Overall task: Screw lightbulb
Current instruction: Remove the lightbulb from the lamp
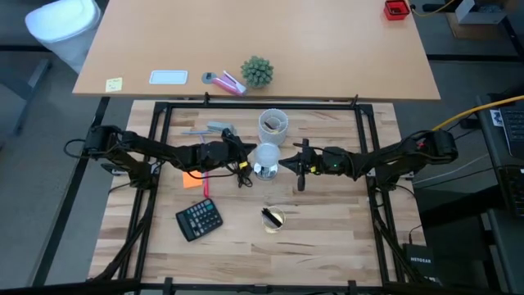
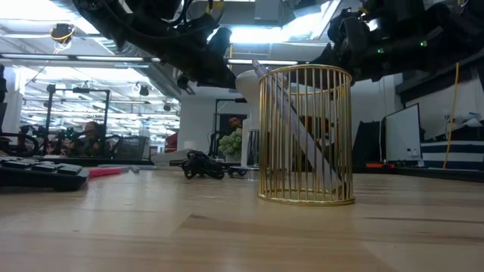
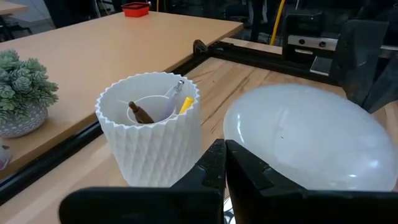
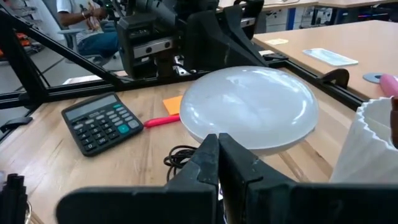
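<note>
The white lightbulb point(image 1: 267, 154) stands at the table's middle and fills both wrist views point(image 3: 311, 137) point(image 4: 249, 106). A round silver socket point(image 1: 264, 171) shows at its near side, with a black cord point(image 4: 178, 155) trailing from it. How the bulb sits in the socket is hidden. My left gripper point(image 1: 248, 161) is shut just left of the bulb, its tips point(image 3: 224, 155) close before the glass. My right gripper point(image 1: 288, 163) is shut just right of it, its tips point(image 4: 217, 149) under the bulb's rounded edge. My left gripper comes level from the table's left with shut fingers point(image 3: 211, 165) right at the bulb's side; I cannot tell whether they touch it. My right gripper comes level from the table's right with shut fingers point(image 4: 205, 162) at the bulb's lower edge point(image 4: 261, 146); the fingers hide any contact.
A white ribbed cup point(image 1: 273, 124) with pens stands just beyond the bulb. A gold wire cup point(image 1: 273, 218) and a calculator point(image 1: 199, 220) lie nearer the front. An orange note point(image 1: 192, 176) and red pen point(image 1: 205, 185) lie under the left arm. Black frame rails point(image 1: 262, 105) border the table.
</note>
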